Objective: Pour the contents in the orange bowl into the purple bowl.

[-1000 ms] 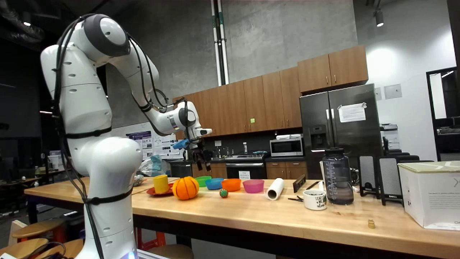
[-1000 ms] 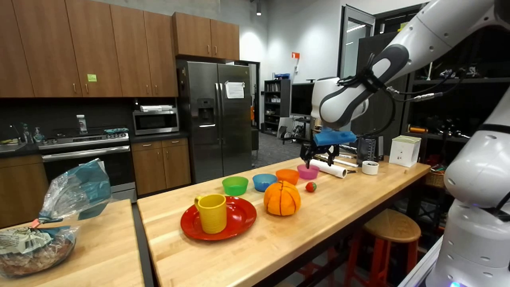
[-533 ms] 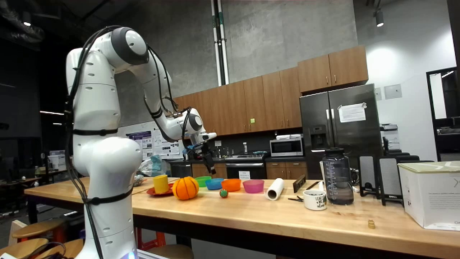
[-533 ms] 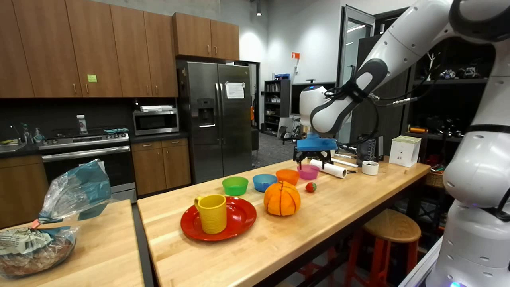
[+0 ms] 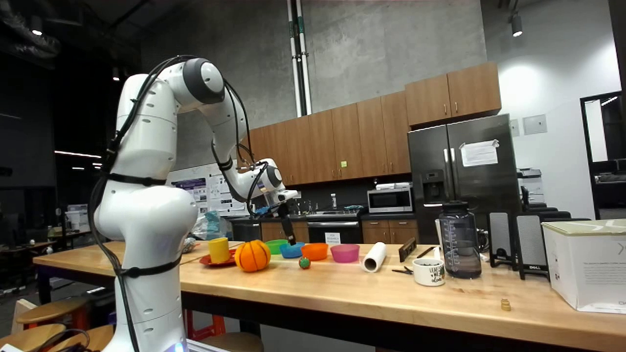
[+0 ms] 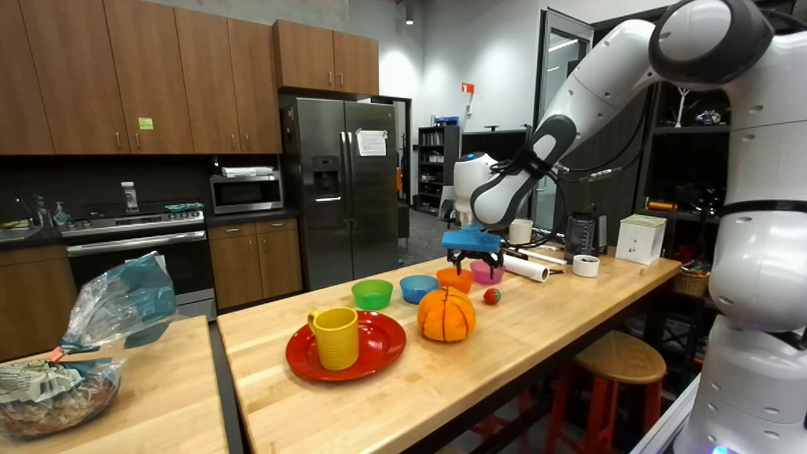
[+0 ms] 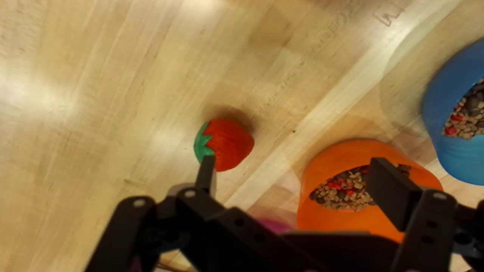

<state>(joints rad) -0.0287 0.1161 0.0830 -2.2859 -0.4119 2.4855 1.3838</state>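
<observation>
Wrist view shows the end effector (image 7: 295,173) spread wide, holding nothing; orange bowl (image 7: 334,220) at right, mixed bits (image 7: 343,190) inside, purple bowl (image 7: 275,225) mostly hidden.

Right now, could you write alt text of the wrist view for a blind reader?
Open gripper, one finger overlapping an orange bowl of brown and red bits, the other a strawberry. A similarly filled blue bowl is cropped at right; a purple bowl barely shows below.
</observation>
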